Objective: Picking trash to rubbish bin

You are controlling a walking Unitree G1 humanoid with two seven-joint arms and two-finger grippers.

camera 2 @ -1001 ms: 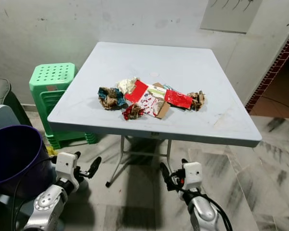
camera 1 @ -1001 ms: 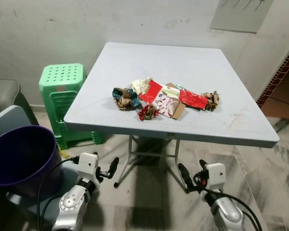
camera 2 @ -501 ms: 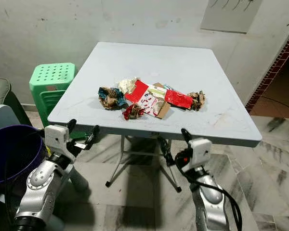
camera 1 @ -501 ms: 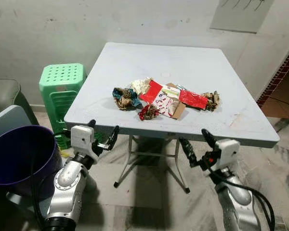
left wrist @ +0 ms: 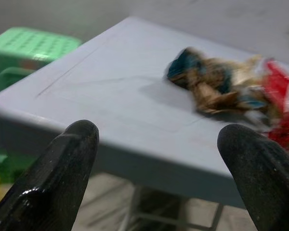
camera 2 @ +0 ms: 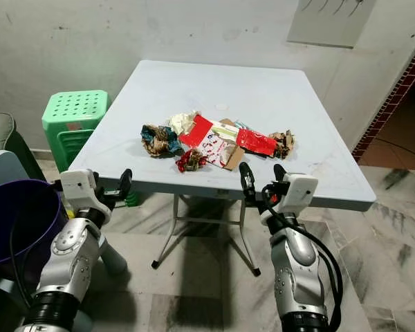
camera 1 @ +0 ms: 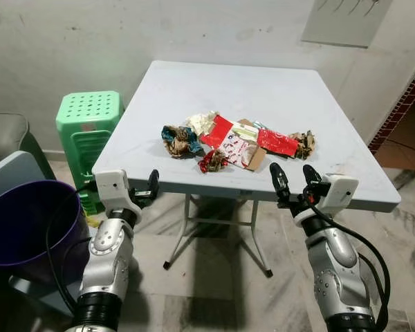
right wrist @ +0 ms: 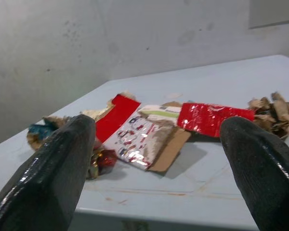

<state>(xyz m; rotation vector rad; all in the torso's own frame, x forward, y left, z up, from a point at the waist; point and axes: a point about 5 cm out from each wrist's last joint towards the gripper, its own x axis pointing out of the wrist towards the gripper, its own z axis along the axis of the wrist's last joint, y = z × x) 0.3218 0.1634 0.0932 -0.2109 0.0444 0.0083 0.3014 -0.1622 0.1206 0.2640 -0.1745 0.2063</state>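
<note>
Grey worktop (camera 1: 194,97) carries trash pile (camera 1: 235,142) mid-near; our right pincer (camera 1: 292,181), wide, sits nearer it than left pincer (camera 1: 149,188), wide too.

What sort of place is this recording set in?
Probably a plain room in a home: a grey folding table strewn with wrappers stands against a stained wall, with stacked green plastic stools, a purple bin and marble-patterned floor tiles.
</note>
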